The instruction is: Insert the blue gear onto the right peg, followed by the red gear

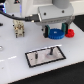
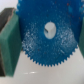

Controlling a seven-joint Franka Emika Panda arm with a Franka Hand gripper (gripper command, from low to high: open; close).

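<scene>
Single-arm setup, white table [image 1: 15,62]. The gripper [image 1: 58,26] was down over the blue gear [image 1: 55,34], its two dark fingers [image 1: 48,28] straddling the gear on either side. From the exterior view alone I could not tell whether the pads were already pressing the rim or just bracketing it.

The wrist view settled little: the blue gear [image 2: 49,35] filled the frame face-on, hub hole near the middle, teeth sharp along the lower edge. A teal block [image 2: 9,41] sat against one side of the gear. It was one of the gripper's finger pads. Closure state recorded as undetermined.

The blue gear lay towards the exterior view's right, with the red gear [image 1: 69,34] just beside it, further to that side. Judgement: the two sat together as a staging pair, the blue one addressed first because the task orders it first.

The grey plate [image 1: 46,55] lay nearer the camera, well apart from both gears. One thin pin, taken as the right peg [image 1: 50,50], stood upright on it, bare. The second pin stood on the plate's left part

Judgement: pick stage; neither gear on a peg
</scene>
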